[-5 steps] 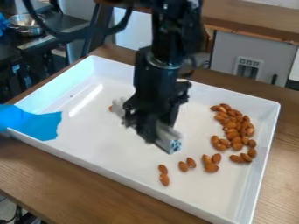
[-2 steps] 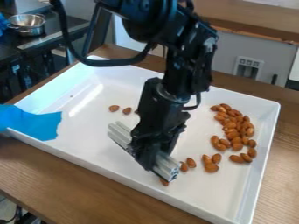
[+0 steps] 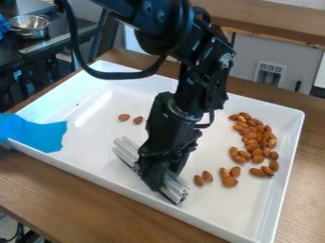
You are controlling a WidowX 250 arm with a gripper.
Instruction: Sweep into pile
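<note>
My gripper [image 3: 152, 173] hangs low over the front middle of the white tray [image 3: 111, 178], shut on a grey ribbed bar [image 3: 127, 151]. The bar lies slantwise from upper left to lower right, its right end close to the tray's front wall. Most of the almonds [image 3: 254, 137] lie in a curved heap at the tray's right side. A few others [image 3: 204, 178] lie just right of the bar, and two [image 3: 130, 118] lie behind it, left of the arm. Whatever is under the gripper and bar is hidden.
A blue sheet [image 3: 38, 135] covers the tray's left front corner and hangs over its rim. The tray's raised walls surround the almonds, on a wooden table [image 3: 82, 209]. A metal pot [image 3: 29, 26] stands on a dark counter at the back left.
The gripper has moved toward the tray's front wall with the bar, after the arm shifted from farther back. Two almonds near the front are now out of sight around the bar; two behind it have come into view.
</note>
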